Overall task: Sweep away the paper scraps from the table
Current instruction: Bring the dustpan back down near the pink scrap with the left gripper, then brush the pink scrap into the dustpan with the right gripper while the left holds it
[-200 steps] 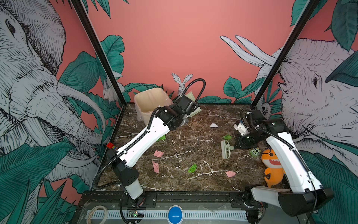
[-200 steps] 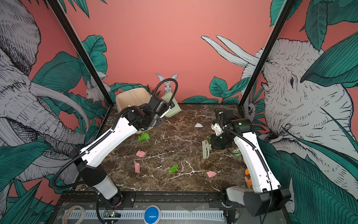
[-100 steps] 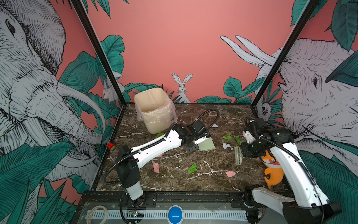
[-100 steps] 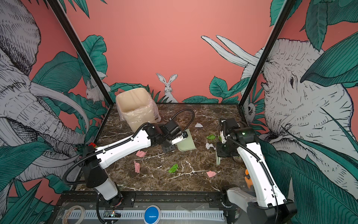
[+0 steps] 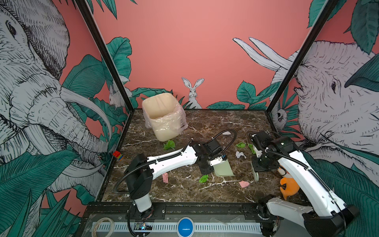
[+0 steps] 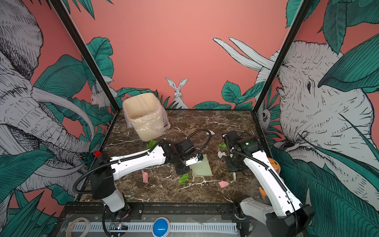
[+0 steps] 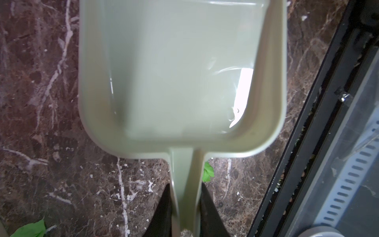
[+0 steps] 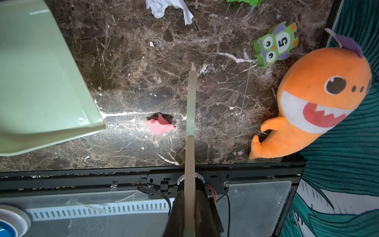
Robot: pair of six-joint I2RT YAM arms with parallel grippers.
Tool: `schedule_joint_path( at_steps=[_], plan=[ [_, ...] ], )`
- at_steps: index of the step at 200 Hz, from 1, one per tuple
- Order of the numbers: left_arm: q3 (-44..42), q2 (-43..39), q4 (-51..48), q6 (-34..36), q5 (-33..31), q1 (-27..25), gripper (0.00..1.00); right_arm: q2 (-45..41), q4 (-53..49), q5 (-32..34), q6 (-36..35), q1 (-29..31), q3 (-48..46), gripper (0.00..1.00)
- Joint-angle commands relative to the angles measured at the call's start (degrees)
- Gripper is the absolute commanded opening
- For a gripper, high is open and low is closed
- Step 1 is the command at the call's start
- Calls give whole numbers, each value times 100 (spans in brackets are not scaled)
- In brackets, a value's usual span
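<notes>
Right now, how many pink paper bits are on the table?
2. A pink bit beside the left arm, and a second pink bit between dustpan and orange toy. Arms may hide more.

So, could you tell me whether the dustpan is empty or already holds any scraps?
Empty: in the left wrist view the dustpan tray is bare, and paper scraps lie on the table.
</notes>
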Motion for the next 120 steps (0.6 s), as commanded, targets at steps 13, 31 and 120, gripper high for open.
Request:
schedule_joint_path(
  at_steps=[13, 31, 120],
  plan=[
    [-132, 46, 175, -105, -32, -206, 8, -203, -34, 88, 387, 27, -294, 0],
    [-210, 98, 232, -95, -252, -320, 8, -211, 20, 14, 455, 33, -443, 0],
    [-619, 108, 359, 53, -499, -513, 8, -256, 375, -422, 673, 42, -1016, 0]
  ],
)
